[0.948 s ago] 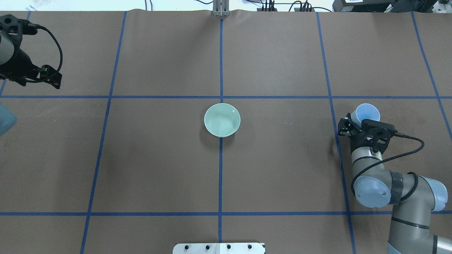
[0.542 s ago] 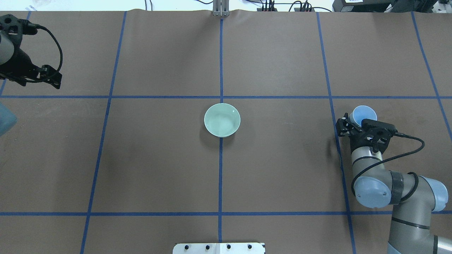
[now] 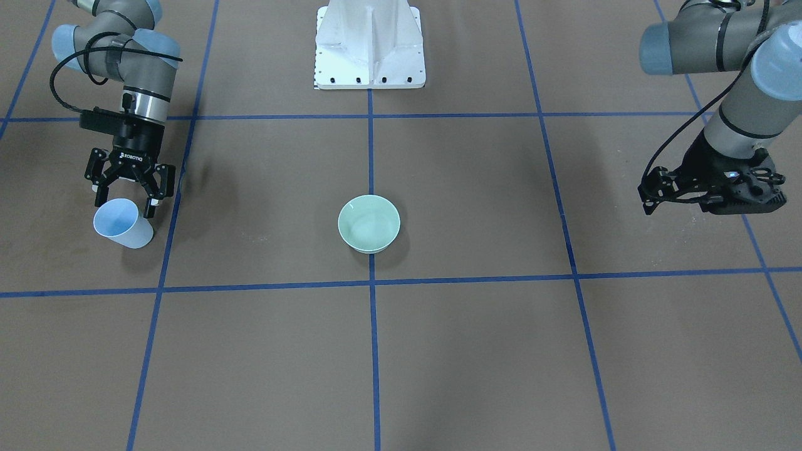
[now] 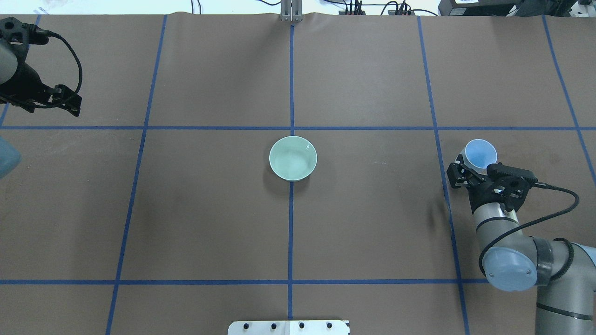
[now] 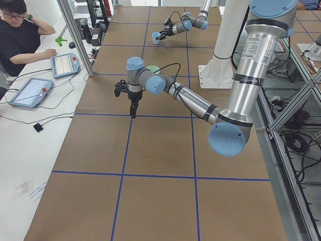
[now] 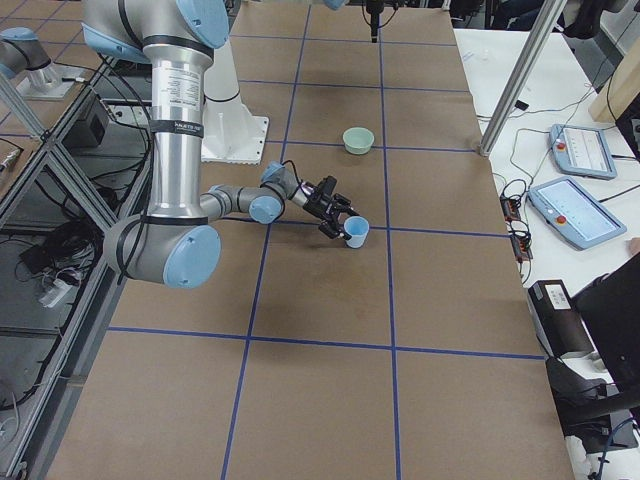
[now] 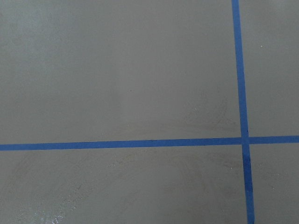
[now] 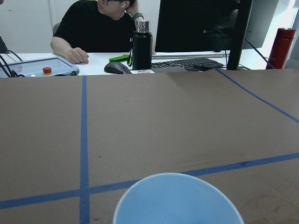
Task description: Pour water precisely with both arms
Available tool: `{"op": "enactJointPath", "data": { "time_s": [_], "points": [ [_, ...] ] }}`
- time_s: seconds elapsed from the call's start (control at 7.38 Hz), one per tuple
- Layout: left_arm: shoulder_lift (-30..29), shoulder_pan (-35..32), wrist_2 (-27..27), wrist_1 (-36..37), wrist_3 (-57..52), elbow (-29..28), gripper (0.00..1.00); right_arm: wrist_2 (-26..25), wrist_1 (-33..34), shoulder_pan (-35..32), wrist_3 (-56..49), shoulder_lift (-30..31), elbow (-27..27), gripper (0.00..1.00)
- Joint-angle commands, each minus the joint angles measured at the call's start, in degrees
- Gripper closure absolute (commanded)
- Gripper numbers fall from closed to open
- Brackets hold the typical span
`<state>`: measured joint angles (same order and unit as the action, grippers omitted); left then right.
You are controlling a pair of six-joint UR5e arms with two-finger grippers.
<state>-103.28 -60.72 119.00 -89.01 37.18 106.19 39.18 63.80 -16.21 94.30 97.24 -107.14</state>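
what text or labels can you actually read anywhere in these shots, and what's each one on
"ROBOTIQ": white letters on the black body of the right end effector, front-facing view.
Lettering along the left arm: too small to read.
White label at the foot of the black bottle: too small to read.

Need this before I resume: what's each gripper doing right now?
Left gripper: cannot tell from these views.
Right gripper: open, blue cup at its fingertips, not gripped.

Overhead looks down from behind me; the front camera faces me; both share the bowl point(image 4: 274, 166). Wrist cameras hug my desk point(image 7: 117, 70).
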Motion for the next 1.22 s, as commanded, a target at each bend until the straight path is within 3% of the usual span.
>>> {"op": "enactJointPath", "data": {
  "time_s": [0.0,0.27,0.41,0.81,1.08],
  "points": [
    [0.1,0.0,0.0,0.0,0.0,0.3,0.00,-0.3,0.2,1.9,0.0,6.2,-7.3,0.00],
    [-0.7,0.4,0.1,0.0,2.1,1.6,0.00,0.3,1.4,1.5,-3.7,8.7,-14.1,0.00],
    [-4.3,0.6,0.1,0.1,7.2,1.7,0.00,3.2,2.8,-0.4,-9.1,9.4,-17.9,0.00],
    [-15.7,7.7,5.8,-1.9,29.5,1.8,0.00,30.3,2.7,-23.8,-33.6,6.3,-20.6,0.00],
    [-20.5,17.6,1.3,-2.0,39.5,0.8,0.00,58.5,2.7,-44.1,-51.6,4.5,-16.2,0.00]
  ]
}}
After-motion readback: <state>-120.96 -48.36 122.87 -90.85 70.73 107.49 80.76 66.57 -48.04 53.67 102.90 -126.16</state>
